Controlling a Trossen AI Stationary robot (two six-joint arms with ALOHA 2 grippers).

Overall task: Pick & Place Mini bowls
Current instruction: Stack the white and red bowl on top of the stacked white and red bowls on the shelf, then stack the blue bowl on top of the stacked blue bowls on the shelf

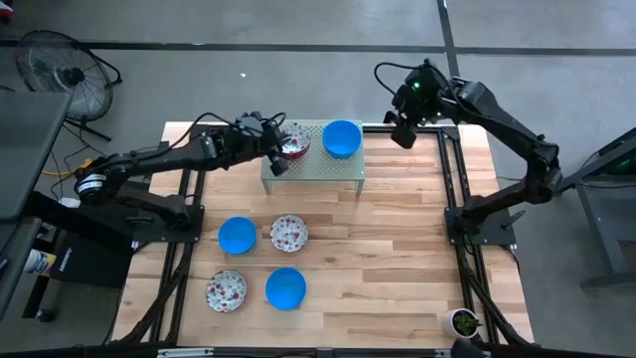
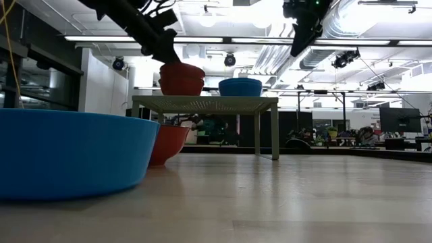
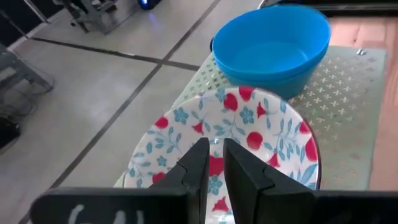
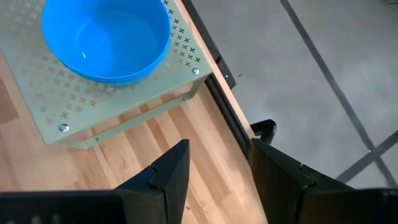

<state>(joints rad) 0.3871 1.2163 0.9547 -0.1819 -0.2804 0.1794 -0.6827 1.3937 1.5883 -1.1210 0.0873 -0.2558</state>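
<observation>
From above, the left gripper (image 1: 281, 149) sits over a floral bowl (image 1: 295, 145) on the left half of the pale green rack (image 1: 343, 171), its fingers nipped on the bowl's rim; a blue bowl (image 1: 342, 138) stands on the rack's right half, and the right gripper (image 1: 402, 127) hangs just off the rack's far right corner with fingers apart, holding nothing. Four more bowls wait nearer on the table (image 1: 397, 259), two blue and two floral, well spaced. From table height, the bowls on the rack look like short stacks, red-sided on the left (image 2: 181, 78) and blue on the right (image 2: 240, 86). The left wrist view shows the narrow fingers (image 3: 198, 163) pinching the near rim of the floral bowl (image 3: 249, 134), with the blue one (image 3: 272, 41) just beyond it. The right wrist view looks past spread fingers (image 4: 171, 171) at the blue bowl (image 4: 106, 37) and the rack's corner (image 4: 194, 70). These look light, rigid and glossy, so probably slippery; the thin rim is the natural hold. The rack's edge is close, but there is open board nearer and to the right.
</observation>
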